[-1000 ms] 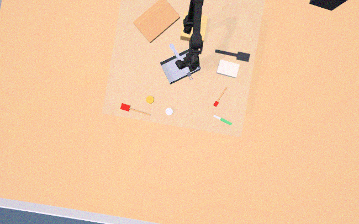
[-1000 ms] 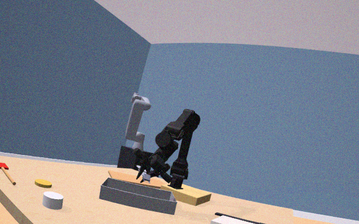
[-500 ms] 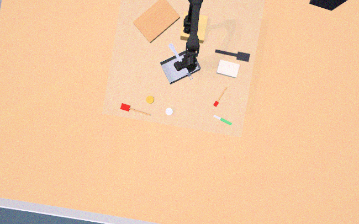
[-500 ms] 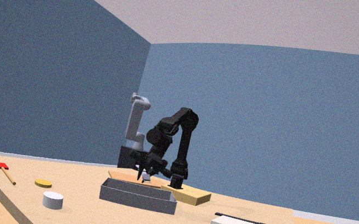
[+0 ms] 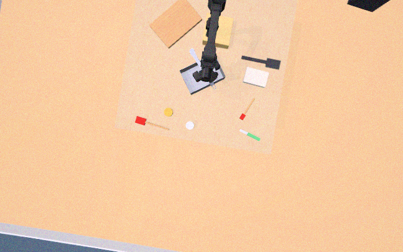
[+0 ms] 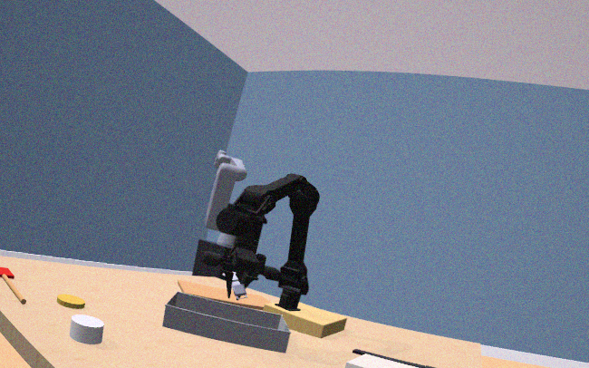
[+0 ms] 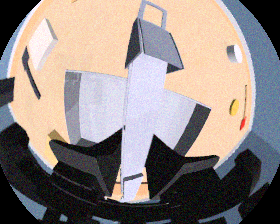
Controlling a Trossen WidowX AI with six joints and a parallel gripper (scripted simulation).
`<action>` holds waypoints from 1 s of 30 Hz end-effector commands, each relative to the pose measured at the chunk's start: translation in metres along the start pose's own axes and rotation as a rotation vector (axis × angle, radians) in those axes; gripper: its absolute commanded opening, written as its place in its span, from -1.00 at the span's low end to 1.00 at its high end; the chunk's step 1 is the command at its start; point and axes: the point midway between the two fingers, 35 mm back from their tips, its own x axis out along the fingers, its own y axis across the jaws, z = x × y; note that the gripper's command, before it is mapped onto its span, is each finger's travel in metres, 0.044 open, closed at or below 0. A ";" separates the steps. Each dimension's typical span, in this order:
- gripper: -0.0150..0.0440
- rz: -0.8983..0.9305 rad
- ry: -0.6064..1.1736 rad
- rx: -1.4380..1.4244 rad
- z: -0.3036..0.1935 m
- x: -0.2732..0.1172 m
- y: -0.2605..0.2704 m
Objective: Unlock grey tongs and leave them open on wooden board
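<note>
My gripper (image 5: 206, 76) (image 6: 236, 281) (image 7: 136, 129) is shut on the grey tongs (image 5: 193, 54) (image 6: 238, 288) (image 7: 146, 82), over the roasting tin (image 5: 190, 82) (image 6: 224, 329) (image 7: 72, 102). The tongs are held above the tin's rim. Their dark hinge block and wire loop point away from the fingers at the top of the wrist view; the long arms run back between the fingers. The arms look close together. The tips stick out toward the wooden board (image 5: 177, 23) (image 6: 215, 292) in the top view. Their exact tilt is hard to tell. The board lies behind the tin.
A yellow block (image 5: 225, 31) (image 6: 306, 317) lies under the arm beside the board. A black spatula (image 5: 272, 63) and a white block (image 5: 255, 77) (image 7: 42, 44) lie right of the tin. A white cylinder (image 5: 190, 125) (image 6: 87, 329), a yellow disc (image 5: 168, 112) and small tools lie in front.
</note>
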 end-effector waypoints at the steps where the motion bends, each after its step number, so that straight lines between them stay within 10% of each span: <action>1: -1.00 0.029 -0.003 -0.003 0.001 0.000 0.001; 30: -1.00 -0.001 0.008 0.403 -0.098 -0.010 -0.085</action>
